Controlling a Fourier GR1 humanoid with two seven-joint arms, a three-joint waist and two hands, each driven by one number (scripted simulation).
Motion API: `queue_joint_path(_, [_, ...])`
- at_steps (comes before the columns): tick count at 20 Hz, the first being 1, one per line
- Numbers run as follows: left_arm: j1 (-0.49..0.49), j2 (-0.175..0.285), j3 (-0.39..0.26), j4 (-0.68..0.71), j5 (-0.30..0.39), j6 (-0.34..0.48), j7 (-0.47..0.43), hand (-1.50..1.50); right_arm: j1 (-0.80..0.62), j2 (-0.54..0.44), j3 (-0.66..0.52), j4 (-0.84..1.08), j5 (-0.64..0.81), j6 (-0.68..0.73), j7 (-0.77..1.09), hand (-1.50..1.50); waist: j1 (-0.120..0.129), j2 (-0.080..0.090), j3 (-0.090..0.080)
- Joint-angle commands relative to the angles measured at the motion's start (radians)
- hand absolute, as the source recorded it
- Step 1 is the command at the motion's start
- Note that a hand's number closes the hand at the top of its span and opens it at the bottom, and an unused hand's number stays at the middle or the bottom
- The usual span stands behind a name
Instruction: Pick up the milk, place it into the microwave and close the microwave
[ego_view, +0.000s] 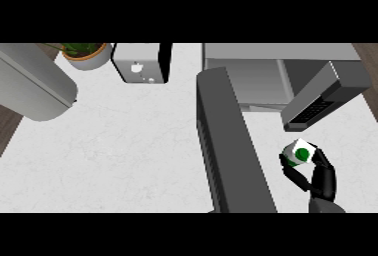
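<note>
Right robot hand (322, 181) curls round the milk (301, 152).

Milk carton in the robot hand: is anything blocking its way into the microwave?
Nothing visible does. The right robot hand holds the milk before the microwave, whose door is swung open to the left, beside the path.

The right hand (320, 176) wraps the milk (301, 151), so the carton's lower part is hidden. The microwave door (225, 145) runs off the bottom edge, and the plant (85, 51) is clipped up top.
</note>
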Motion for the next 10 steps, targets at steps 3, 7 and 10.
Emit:
queue_joint_path(3, [0.040,-0.007,0.025,-0.007,0.021,-0.044,-0.053,-1.50,-0.055,-0.002,-0.007,0.087,0.040,-0.095,-0.171,1.50,0.007,0.000,0.000])
queue_joint_path(7, [0.065,-0.007,0.065,-0.029,0.073,-0.048,-0.035,-1.50,-0.095,-0.010,-0.002,0.109,0.033,0.019,-0.196,1.50,0.013,0.000,0.001])
queue_joint_path(10, [0.005,-0.007,0.001,-0.056,0.027,-0.012,0.028,-1.50,-0.158,-0.048,0.081,0.113,0.097,0.147,-0.158,1.50,0.016,0.005,0.003])
